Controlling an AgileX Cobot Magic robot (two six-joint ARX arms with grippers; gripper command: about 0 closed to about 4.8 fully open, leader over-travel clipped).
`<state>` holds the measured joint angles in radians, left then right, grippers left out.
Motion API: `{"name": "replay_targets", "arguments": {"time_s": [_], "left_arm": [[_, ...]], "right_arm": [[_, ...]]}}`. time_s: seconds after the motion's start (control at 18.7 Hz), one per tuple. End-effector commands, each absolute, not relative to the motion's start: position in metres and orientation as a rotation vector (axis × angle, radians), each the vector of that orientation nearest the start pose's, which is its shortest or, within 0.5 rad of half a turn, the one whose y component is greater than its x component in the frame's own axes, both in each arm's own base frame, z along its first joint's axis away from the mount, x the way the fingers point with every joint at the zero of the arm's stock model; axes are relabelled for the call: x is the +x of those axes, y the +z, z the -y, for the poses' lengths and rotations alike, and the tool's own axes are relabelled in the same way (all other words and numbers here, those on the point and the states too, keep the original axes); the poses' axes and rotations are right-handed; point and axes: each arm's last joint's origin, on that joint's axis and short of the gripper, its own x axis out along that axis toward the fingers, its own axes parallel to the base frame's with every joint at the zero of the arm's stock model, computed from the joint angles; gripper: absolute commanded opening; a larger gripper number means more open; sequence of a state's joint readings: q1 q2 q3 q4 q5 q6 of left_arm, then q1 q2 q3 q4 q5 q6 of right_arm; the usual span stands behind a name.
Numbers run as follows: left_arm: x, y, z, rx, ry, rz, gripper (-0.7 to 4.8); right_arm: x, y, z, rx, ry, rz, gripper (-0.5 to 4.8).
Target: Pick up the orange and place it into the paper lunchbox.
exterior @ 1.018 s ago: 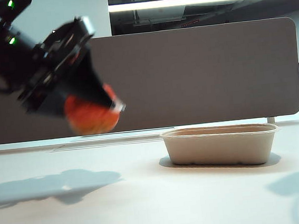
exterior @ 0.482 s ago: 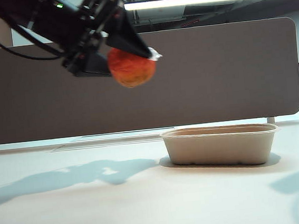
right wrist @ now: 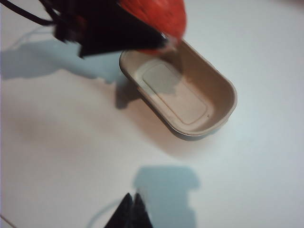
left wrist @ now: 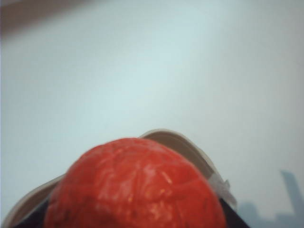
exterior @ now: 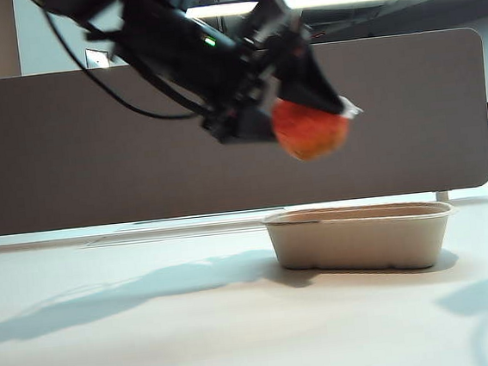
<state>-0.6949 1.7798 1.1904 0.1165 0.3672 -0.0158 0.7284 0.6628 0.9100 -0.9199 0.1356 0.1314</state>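
Observation:
The red-orange, wrinkled orange [exterior: 310,130] hangs in the air, with my left gripper [exterior: 315,117] shut on it, just above the left end of the paper lunchbox [exterior: 362,236]. In the left wrist view the orange [left wrist: 135,187] fills the foreground and covers most of the lunchbox rim [left wrist: 178,140] behind it. The right wrist view shows the orange [right wrist: 159,15] over the far end of the beige, empty lunchbox [right wrist: 223,92]. My right gripper [right wrist: 133,198] hovers well off the table, shut, holding nothing.
A grey partition panel [exterior: 410,115] stands behind the white table [exterior: 155,339]. The left arm's shadow [exterior: 134,293] falls on the table left of the lunchbox.
The left arm has swung to the right and upward with the orange, from low at the left to just above the lunchbox's left end. The right arm has stayed still.

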Motion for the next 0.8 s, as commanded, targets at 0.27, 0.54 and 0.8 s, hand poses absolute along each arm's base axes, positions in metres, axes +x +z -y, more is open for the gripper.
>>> {"name": "replay_targets", "arguments": {"time_s": [0.27,0.54,0.8], "left_arm": [[0.319,0.182,0.304,0.129,-1.042,-0.558,3.94],[0.296,0.249,0.275,0.217,-0.944,-0.556,4.77],[0.265,0.283,0.246,0.363,-0.960,-0.638,-0.08]], "right_arm": [[0.085,0.326,-0.071,-0.127,0.519,-0.644,-0.06],[0.085,0.326,-0.070,-0.128,0.516,-0.644,-0.06],[0.085,0.326,-0.070,-0.134,0.496,-0.639,-0.06]]}}
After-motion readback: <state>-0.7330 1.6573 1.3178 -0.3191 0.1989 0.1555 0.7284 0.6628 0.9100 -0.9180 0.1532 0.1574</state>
